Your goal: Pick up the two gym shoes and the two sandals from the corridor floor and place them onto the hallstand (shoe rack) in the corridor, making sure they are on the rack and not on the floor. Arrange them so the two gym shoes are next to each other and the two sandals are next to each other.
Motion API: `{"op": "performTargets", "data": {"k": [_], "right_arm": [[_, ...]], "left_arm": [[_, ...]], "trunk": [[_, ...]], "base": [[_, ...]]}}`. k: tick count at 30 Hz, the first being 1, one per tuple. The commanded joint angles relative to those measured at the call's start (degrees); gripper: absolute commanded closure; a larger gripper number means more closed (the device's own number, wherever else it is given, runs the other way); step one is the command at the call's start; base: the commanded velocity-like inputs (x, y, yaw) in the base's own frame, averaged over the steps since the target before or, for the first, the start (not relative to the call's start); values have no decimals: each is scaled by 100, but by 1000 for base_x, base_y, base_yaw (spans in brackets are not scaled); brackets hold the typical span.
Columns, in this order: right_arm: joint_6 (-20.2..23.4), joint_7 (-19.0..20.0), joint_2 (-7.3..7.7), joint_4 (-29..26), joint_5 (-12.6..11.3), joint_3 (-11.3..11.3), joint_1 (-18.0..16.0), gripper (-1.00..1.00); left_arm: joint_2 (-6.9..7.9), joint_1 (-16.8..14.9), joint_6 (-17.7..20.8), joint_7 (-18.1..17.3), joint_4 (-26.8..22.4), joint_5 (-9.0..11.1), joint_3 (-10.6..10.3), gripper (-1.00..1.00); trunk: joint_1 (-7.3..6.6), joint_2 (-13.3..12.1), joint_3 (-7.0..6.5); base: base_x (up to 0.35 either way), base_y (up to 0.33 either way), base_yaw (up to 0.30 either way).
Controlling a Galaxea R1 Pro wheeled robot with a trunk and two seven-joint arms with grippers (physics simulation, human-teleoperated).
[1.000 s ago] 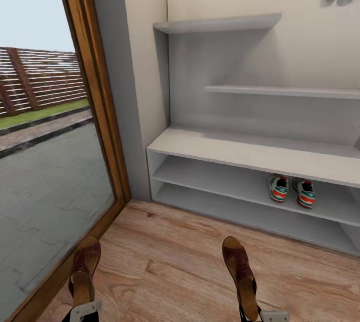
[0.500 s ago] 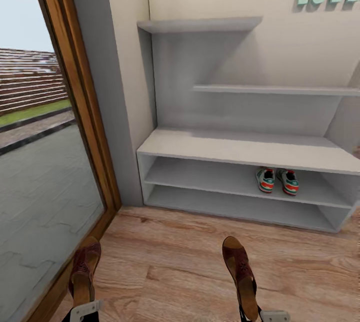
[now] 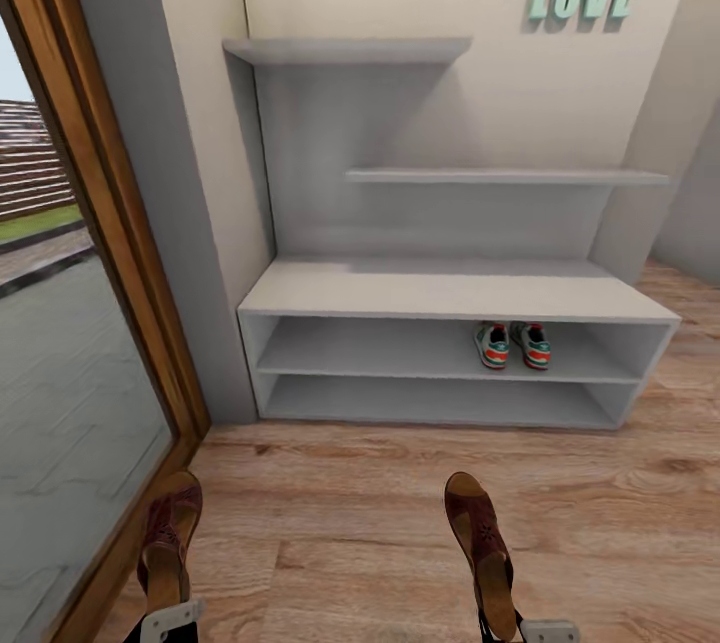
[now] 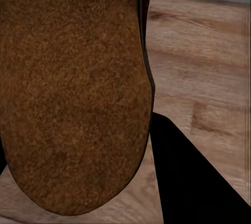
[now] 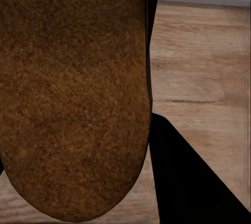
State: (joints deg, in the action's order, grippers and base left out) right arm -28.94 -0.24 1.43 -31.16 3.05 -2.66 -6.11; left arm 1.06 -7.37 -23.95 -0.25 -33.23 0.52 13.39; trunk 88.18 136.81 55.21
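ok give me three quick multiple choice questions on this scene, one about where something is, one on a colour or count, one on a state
1. Where are the gym shoes?
A. on the wide bench top
B. on the upper of the two low shelves of the hallstand
C. on the corridor floor

2. How many sandals are in the head view?
A. one
B. two
C. four

3. What state is the sandal at the right gripper in?
A. lying on the rack
B. held up over the floor, toe pointing towards the rack
C. lying under the bench

Answers: 1 B, the pair sits side by side under the bench top, above the lowest shelf. 2 B, the left sandal and the right sandal each show. 3 B, its heel end is at the gripper and floor shows beyond it.
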Motion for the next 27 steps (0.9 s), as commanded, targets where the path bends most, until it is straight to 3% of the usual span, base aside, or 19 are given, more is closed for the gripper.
{"op": "performTargets", "data": {"k": [1,12,27], "right_arm": [[-15,6,-2,5,11,-15,-4,100],[-15,6,-2,5,11,-13,-4,100],[-15,13,-5,-13,11,-21,-4,100]], "left_arm": [[0,-2,-13,2,1,-16,6,100],[0,-2,-13,-1,1,-17,6,100],[0,-2,-13,-1,1,-17,6,100]], "trunk": [[-1,2,5],[-1,2,5],[-1,2,5]], "base": [[0,8,-287],[0,1,-256],[0,0,-23]]}}
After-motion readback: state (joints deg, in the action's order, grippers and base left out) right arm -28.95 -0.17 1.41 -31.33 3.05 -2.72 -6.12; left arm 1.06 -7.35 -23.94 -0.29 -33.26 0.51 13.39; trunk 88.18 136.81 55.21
